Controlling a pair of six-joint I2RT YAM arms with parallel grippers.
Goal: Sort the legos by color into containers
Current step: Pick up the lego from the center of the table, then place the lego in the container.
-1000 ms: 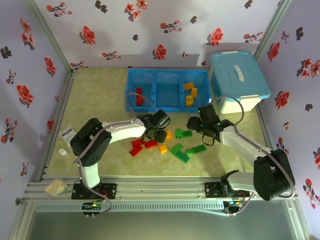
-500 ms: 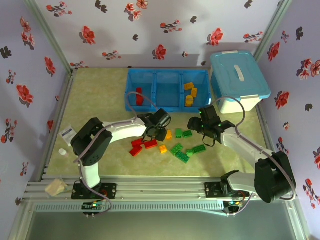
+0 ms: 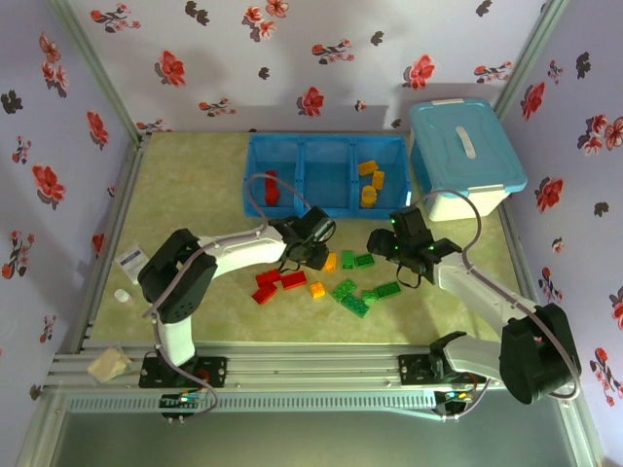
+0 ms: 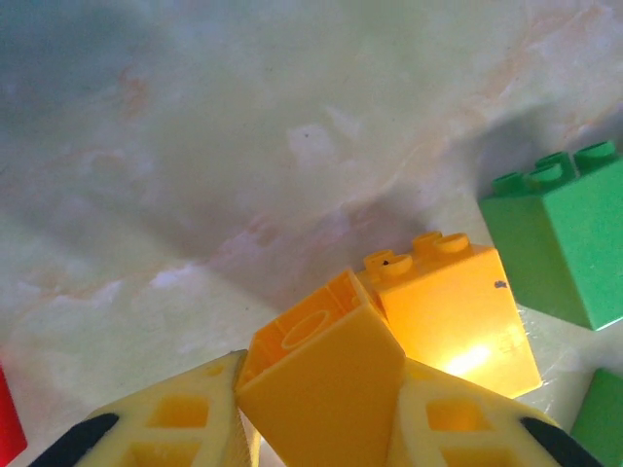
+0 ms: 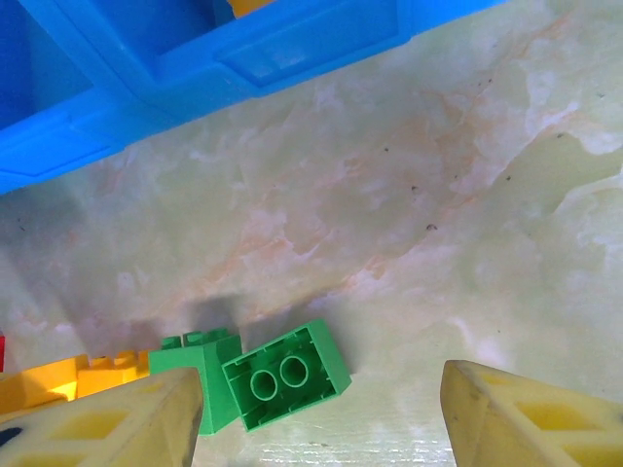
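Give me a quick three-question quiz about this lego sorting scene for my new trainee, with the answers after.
1. True or false: the left jaws are shut on a green brick.
2. Which compartment of the blue tray holds orange-yellow bricks? A left, B middle, C right.
3. Fill in: the bricks seen between the open right jaws are ____.
Key: 1 false, they hold an orange-yellow brick. 2 C. 3 green.
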